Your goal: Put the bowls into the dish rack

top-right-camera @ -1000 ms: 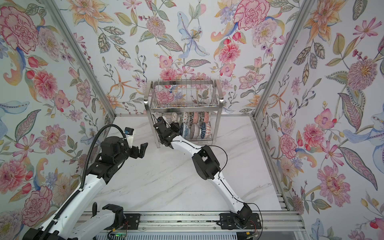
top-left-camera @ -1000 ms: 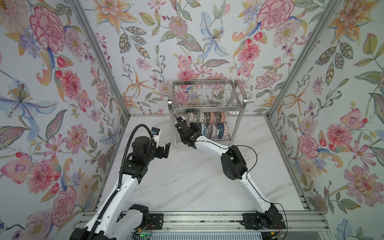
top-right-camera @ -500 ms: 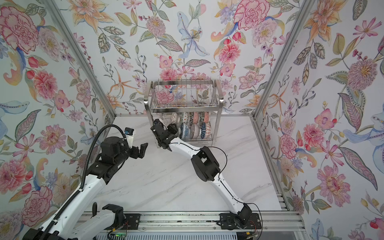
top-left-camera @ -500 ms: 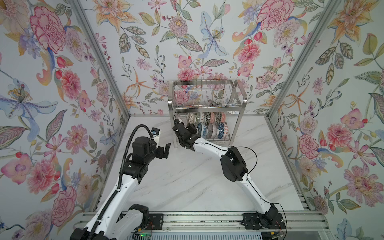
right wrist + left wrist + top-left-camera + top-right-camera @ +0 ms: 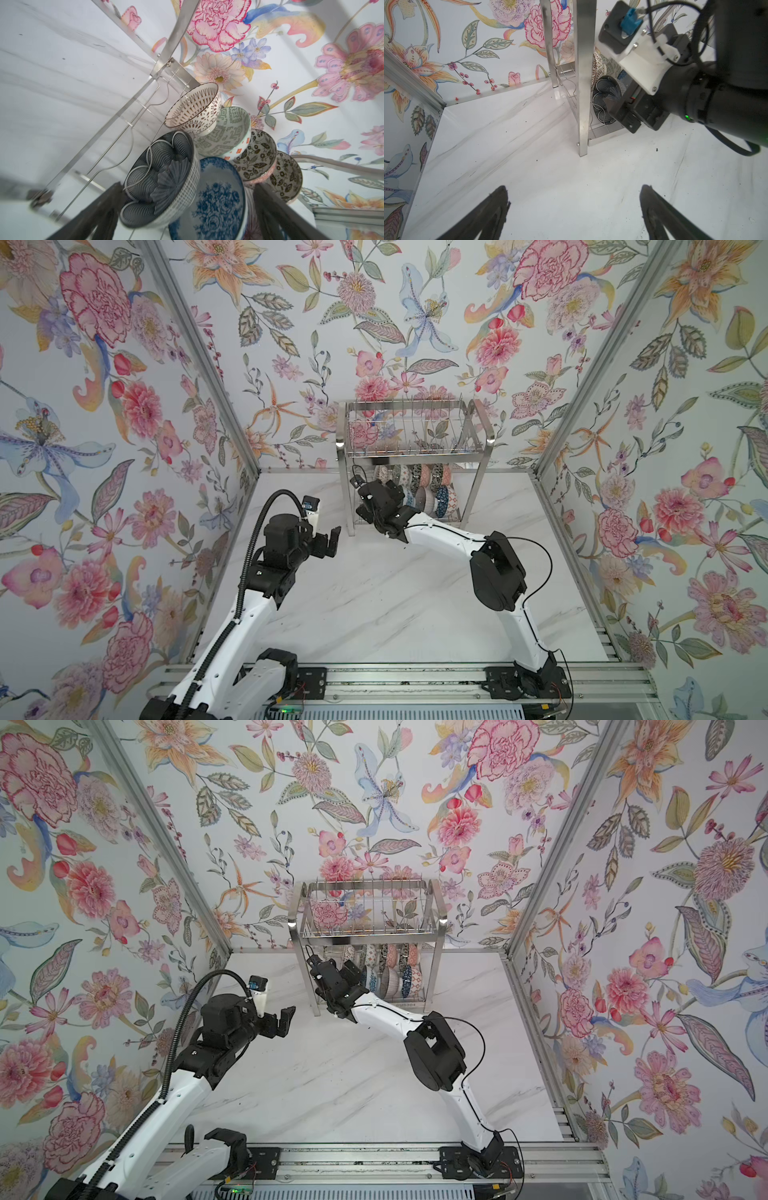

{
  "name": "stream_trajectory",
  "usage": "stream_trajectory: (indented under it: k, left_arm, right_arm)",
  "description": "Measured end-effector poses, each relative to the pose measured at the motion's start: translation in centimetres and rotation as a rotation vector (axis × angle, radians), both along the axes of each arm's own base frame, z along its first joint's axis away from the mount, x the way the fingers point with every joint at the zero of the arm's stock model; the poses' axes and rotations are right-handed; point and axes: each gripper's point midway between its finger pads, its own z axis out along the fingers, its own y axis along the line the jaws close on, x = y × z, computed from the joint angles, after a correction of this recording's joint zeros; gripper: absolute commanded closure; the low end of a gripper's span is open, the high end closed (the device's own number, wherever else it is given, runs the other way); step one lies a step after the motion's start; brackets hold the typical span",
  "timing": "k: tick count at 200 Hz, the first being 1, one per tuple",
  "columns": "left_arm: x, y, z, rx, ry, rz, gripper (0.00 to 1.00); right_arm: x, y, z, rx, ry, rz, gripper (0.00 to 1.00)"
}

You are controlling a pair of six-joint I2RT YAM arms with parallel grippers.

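1. In both top views a white marble tabletop (image 5: pixel 374 605) is lying inside floral wall panels (image 5: pixel 104 364). The dish rack (image 5: pixel 415 455) is standing at the back wall, beyond both pairs of fingertips. The bowls (image 5: pixel 432 489) are sitting on edge in its lower tier, in two rows. The right gripper (image 5: pixel 395 492) is reaching into that tier's left end, among the nearest bowls. The left gripper (image 5: pixel 332 541) is hovering over bare marble short of the rack, spread wide and carrying nothing.
2. In the left wrist view the left fingers (image 5: pixel 488 214) are standing wide apart with only marble between them. Ahead of them the rack's front leg (image 5: pixel 584 83) is resting on the marble. Past it a black-and-white netted bowl (image 5: pixel 602 91) is leaning in the lower tier, with a right finger (image 5: pixel 618 108) directly before it.
3. In the right wrist view the right fingers (image 5: pixel 99 214) are spread wide, released. Between them the netted bowl (image 5: pixel 162 176) and a blue rose bowl (image 5: pixel 216 203) are leaning on the wavy wires (image 5: pixel 124 153). Beyond the tips a brown-dotted bowl (image 5: pixel 197 106), a green geometric bowl (image 5: pixel 228 133) and two leaf-patterned bowls (image 5: pixel 257 158) are standing side by side. Whether a finger is touching the netted bowl's rim cannot be told.
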Motion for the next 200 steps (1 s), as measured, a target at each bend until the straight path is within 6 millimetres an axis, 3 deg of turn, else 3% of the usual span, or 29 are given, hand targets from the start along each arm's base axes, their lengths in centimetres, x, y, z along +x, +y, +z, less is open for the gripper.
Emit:
stream_trajectory:
  k: [36, 70, 103, 113, 128, 140, 159, 179, 200]
  left_arm:
    - [-0.4, 0.5, 1.5, -0.006, -0.057, 0.019, 0.01]
    - [-1.4, 1.5, 4.1, -0.031, -0.181, 0.063, 0.01]
    - [-1.7, 3.2, 5.0, -0.053, -0.248, 0.163, 0.01]
    - [-1.5, 3.8, 4.5, -0.064, -0.259, 0.206, 0.01]
    - [-1.4, 4.8, 2.5, -0.075, -0.264, 0.268, 0.01]
    - [-1.3, 5.6, 0.0, -0.066, -0.251, 0.318, 0.01]
    - [-1.1, 6.8, -4.6, -0.018, -0.205, 0.387, 0.01]
    - [-1.3, 8.0, -8.9, 0.058, -0.163, 0.440, 0.01]
    - [-1.3, 8.9, -9.8, 0.117, -0.198, 0.477, 0.01]
  right_arm:
    - [-3.7, -2.0, 0.7, 0.089, 0.019, 0.083, 0.01]
    - [-8.3, -7.4, 1.1, 0.156, 0.026, 0.107, 0.01]
    - [-11.9, -15.5, 4.5, 0.310, -0.070, 0.059, 0.01]
    - [-12.3, -19.4, 5.6, 0.377, -0.120, -0.007, 0.01]
    - [-12.6, -25.4, 5.6, 0.448, -0.188, -0.142, 0.01]
    - [-13.0, -30.3, 4.1, 0.475, -0.231, -0.273, 0.01]
    - [-13.9, -35.0, -0.2, 0.455, -0.232, -0.410, 0.01]
    - [-14.5, -37.9, -5.0, 0.388, -0.168, -0.516, 0.01]
    - [-14.2, -39.6, -7.3, 0.362, -0.139, -0.583, 0.01]
